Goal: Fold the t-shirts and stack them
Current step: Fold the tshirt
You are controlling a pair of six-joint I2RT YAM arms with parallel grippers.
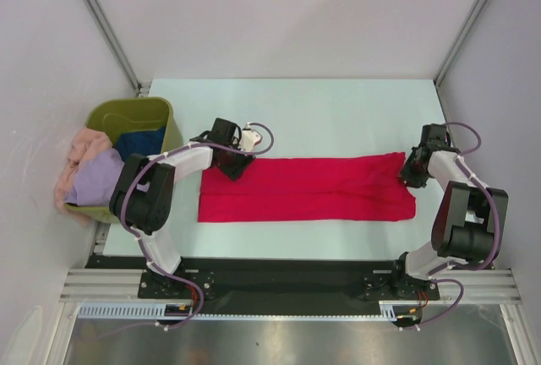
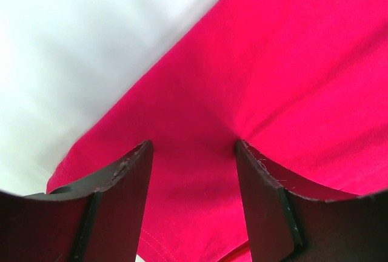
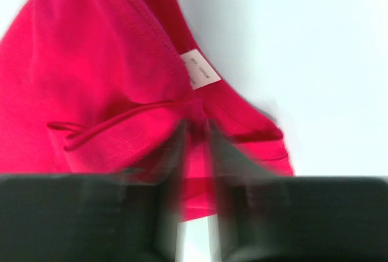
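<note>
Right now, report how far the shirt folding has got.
Done: the red t-shirt lies folded into a long band on the table. In hand: nothing; the right pincer is opening over its label end; the left pincer stands open over the other end. Left: the further folds, plus the lavender shirt, peach shirt and dark blue shirt in the green tub; nothing is stacked yet.

Overhead overview; both wrist close-ups on red t-shirt
</note>
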